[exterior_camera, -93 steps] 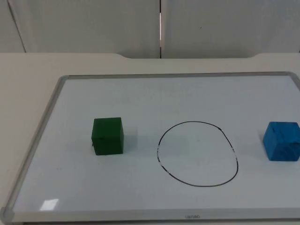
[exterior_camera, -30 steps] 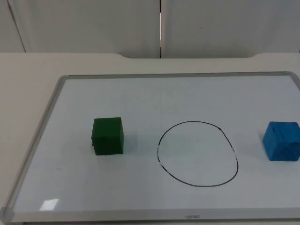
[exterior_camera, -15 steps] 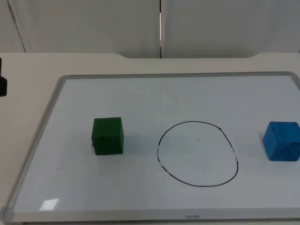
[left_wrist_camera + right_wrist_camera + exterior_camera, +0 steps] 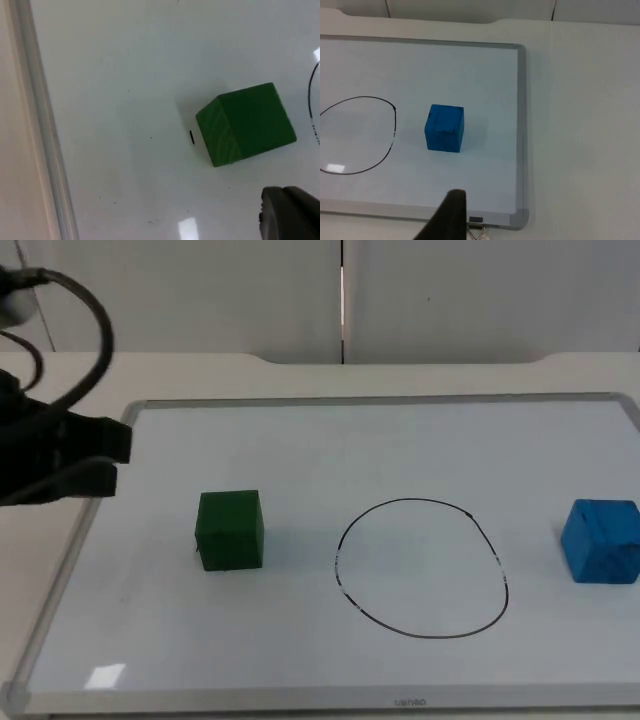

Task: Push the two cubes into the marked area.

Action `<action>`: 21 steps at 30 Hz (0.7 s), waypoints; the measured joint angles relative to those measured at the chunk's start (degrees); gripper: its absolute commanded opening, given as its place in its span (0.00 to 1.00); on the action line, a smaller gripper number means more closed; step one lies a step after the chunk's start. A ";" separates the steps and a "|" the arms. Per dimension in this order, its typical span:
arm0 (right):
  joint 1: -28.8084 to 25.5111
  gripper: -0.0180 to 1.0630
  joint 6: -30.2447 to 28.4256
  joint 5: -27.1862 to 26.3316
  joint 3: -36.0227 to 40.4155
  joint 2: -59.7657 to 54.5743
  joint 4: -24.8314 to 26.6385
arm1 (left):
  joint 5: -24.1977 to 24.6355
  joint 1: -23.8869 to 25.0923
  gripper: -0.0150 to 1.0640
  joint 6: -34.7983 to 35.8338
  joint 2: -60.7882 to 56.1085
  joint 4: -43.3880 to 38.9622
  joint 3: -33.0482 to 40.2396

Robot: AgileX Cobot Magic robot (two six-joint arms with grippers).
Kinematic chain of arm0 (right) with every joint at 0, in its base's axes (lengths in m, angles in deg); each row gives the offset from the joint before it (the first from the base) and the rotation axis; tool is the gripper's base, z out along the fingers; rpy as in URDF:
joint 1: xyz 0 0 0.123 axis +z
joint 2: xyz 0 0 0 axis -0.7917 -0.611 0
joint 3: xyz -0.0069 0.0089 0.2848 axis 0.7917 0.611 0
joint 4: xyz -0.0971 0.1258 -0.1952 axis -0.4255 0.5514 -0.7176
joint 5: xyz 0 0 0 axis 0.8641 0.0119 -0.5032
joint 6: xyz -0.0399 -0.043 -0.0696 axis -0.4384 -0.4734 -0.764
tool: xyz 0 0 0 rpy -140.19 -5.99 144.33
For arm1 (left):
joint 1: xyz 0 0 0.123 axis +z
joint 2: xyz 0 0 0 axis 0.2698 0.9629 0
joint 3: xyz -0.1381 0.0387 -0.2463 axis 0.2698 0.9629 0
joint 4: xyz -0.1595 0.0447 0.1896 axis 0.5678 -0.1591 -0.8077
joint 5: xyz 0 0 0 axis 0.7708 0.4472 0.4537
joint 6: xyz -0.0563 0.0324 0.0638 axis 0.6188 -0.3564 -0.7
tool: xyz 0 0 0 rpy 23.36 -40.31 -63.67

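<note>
Green cube (image 4: 231, 529) | blue cube (image 4: 601, 540) | both outside circle (image 4: 421, 568) | no legible writing

Lab: whiteboard (image 4: 400, 440), grey partition (image 4: 200, 290)

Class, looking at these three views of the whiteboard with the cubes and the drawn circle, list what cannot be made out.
- Left gripper: top view, mostly cut off by the picture's edge; open or shut unclear.
- Right gripper: wrist view gives one fingertip cut by the edge; state unknown.
- Green cube: far faces hidden.
- Blue cube: far faces hidden.

L gripper (image 4: 112, 460) over whiteboard's left edge, fingers slightly apart; R arm waits.
</note>
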 measured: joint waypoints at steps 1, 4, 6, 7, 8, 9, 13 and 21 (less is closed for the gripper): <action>0.00 0.99 0.00 0.00 0.00 0.00 0.00 | -0.26 0.01 0.01 -0.24 1.46 0.39 -0.66; 0.00 0.99 0.00 0.00 0.00 0.00 0.00 | -0.72 0.01 0.01 -0.35 5.63 1.63 -3.07; 0.00 0.99 0.00 0.00 0.00 0.00 0.00 | -0.92 0.01 0.01 -0.48 6.79 1.74 -3.69; 0.00 0.99 0.00 0.00 0.00 0.00 0.00 | -1.20 0.01 0.01 -0.57 7.80 1.89 -4.25; 0.00 0.99 0.00 0.00 0.00 0.00 0.00 | -1.44 0.01 0.01 -0.57 8.73 2.05 -4.80; 0.00 0.99 0.00 0.00 0.00 0.00 0.00 | -1.74 0.01 0.01 -0.57 9.47 2.03 -5.28; 0.00 0.99 0.00 0.00 0.00 0.00 0.00 | -2.36 0.01 0.01 -0.72 11.88 2.03 -6.38; 0.00 0.99 0.00 0.00 0.00 0.00 0.00 | -2.92 0.01 0.01 -0.79 17.50 2.03 -9.59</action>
